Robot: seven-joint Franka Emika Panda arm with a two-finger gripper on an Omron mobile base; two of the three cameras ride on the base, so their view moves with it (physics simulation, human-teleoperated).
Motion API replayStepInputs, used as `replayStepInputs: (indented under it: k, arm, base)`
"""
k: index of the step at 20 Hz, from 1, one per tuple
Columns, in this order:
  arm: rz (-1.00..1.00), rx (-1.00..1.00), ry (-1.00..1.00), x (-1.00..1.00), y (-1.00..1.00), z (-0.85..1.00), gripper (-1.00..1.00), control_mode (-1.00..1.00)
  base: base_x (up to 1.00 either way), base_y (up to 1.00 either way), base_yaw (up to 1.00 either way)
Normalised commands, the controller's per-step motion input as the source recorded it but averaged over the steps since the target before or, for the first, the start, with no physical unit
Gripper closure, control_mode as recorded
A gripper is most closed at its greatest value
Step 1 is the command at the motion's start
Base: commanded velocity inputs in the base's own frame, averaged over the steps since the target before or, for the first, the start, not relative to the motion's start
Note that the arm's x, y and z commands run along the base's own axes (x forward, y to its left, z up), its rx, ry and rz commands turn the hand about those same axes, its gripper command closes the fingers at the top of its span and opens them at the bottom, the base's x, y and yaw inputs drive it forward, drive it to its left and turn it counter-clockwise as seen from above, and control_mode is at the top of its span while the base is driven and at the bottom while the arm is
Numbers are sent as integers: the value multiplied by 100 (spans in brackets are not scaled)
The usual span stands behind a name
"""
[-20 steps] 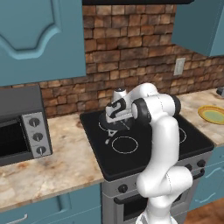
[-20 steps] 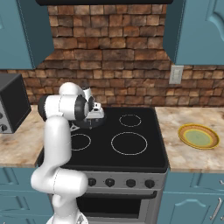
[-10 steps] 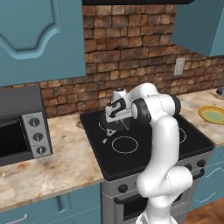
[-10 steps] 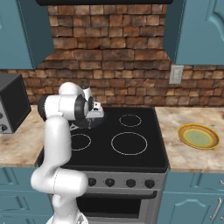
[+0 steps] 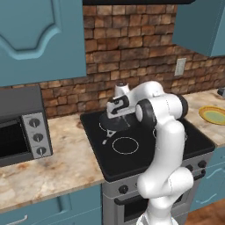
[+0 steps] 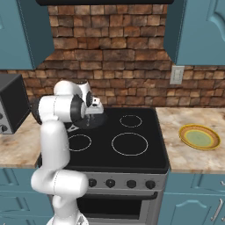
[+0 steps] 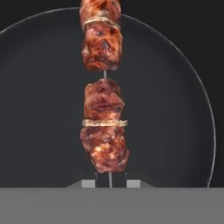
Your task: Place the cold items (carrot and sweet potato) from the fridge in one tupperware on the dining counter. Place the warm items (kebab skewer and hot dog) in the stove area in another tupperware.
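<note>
Hand view looks straight down at the kebab skewer (image 7: 104,105): reddish-brown chunks of meat with thin pale rings between them, strung on a thin stick that runs up the middle. It is held above a dark round pan (image 7: 39,109), whose rim curves around it. The gripper (image 7: 110,181) is closed on the near end of the stick, its finger tips pressed in on either side just below the lowest chunk.

From the left base view, going left to right: a grey toaster oven (image 5: 22,127) stands on the beige counter (image 5: 61,162); then comes the black cooktop (image 5: 145,145), where the white arm bends down over the pan (image 5: 115,122) on the far left burner. A yellow plate (image 5: 214,115) sits on the counter at the far right.

In the right base view the hand is low over the pan (image 6: 90,121), at the far left of the cooktop.
</note>
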Motion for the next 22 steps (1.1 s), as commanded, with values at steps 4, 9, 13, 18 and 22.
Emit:
replayStepInputs:
  k: [4,9,13,18,22]
  arm:
    - [-4,0,-20,-94,-20,79,100,-100]
    - [4,-2,-25,-100,-45,79,100,-100]
    - [32,-1,5,-63,-48,96,100,-100]
    - [50,-16,24,-60,-24,60,100,-100]
    - [61,-16,14,-89,-1,20,100,-100]
  base:
    - [0,0,0]
    - [0,0,0]
    - [0,0,0]
    - [0,0,0]
    - [0,0,0]
